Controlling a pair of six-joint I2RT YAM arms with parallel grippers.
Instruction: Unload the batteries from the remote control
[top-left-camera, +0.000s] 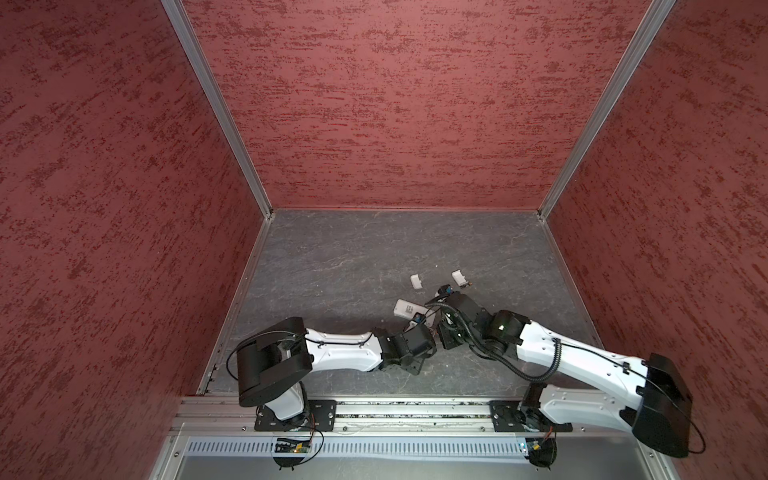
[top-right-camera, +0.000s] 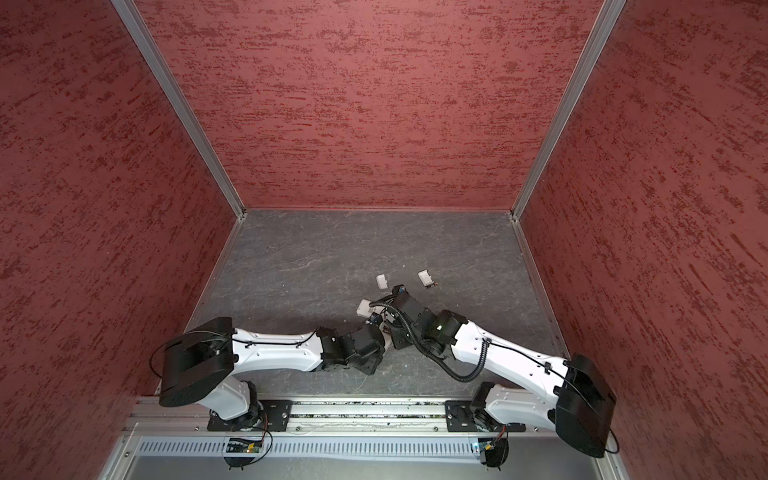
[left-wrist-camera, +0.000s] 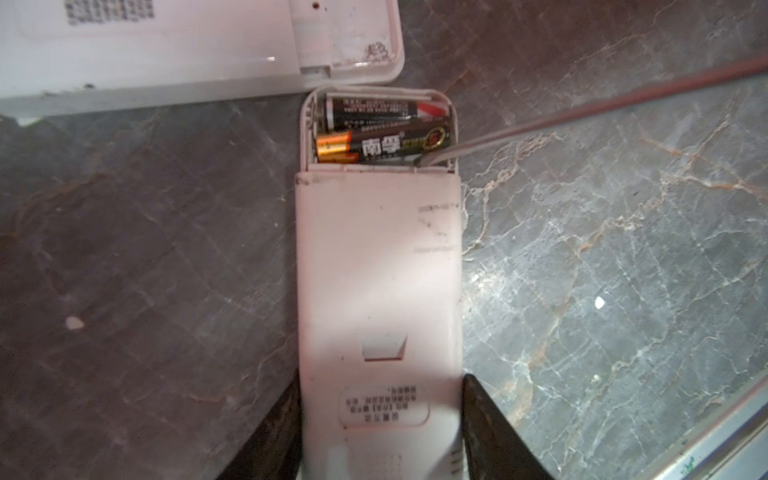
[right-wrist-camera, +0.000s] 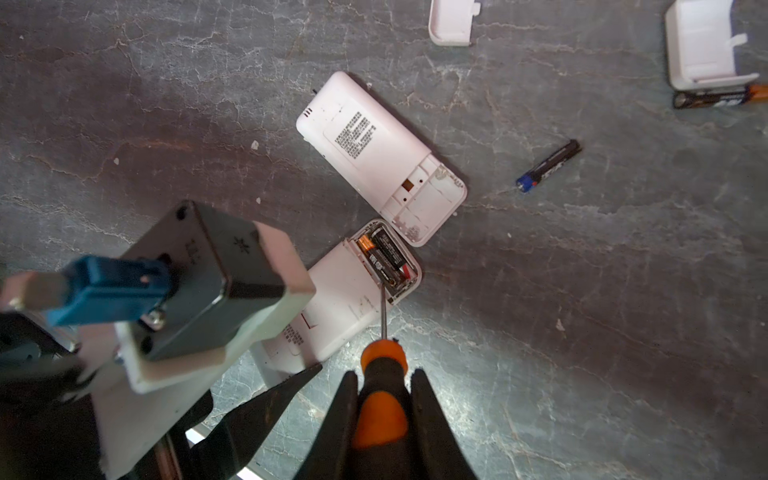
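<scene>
**Lever the near battery out by its end**

The left gripper (left-wrist-camera: 382, 376) has its jaws part-way closed on the two long sides of the white remote (left-wrist-camera: 378, 270), pinning it back-up on the table (right-wrist-camera: 582, 311). The compartment is uncovered and two cells lie side by side in it. The gold-banded battery (left-wrist-camera: 382, 145) is nearest the remote's body and the black battery (left-wrist-camera: 370, 110) sits against the end wall.

The right gripper (right-wrist-camera: 385, 372) is clamped tight on the handle of the screwdriver (right-wrist-camera: 382, 415). Its tip sits at one end of the gold-banded battery, in the compartment's corner.

The tip probably needs to go under that end, not the middle, and then tilt up slowly. A hard flick could send the cell into the second remote (right-wrist-camera: 374, 153) just beside the open end.

The left grip should hold firm so the remote does not pivot under the lever. A blue-tipped battery (right-wrist-camera: 548, 166) and an orange-tipped battery (right-wrist-camera: 715, 99) already lie loose, well apart
</scene>
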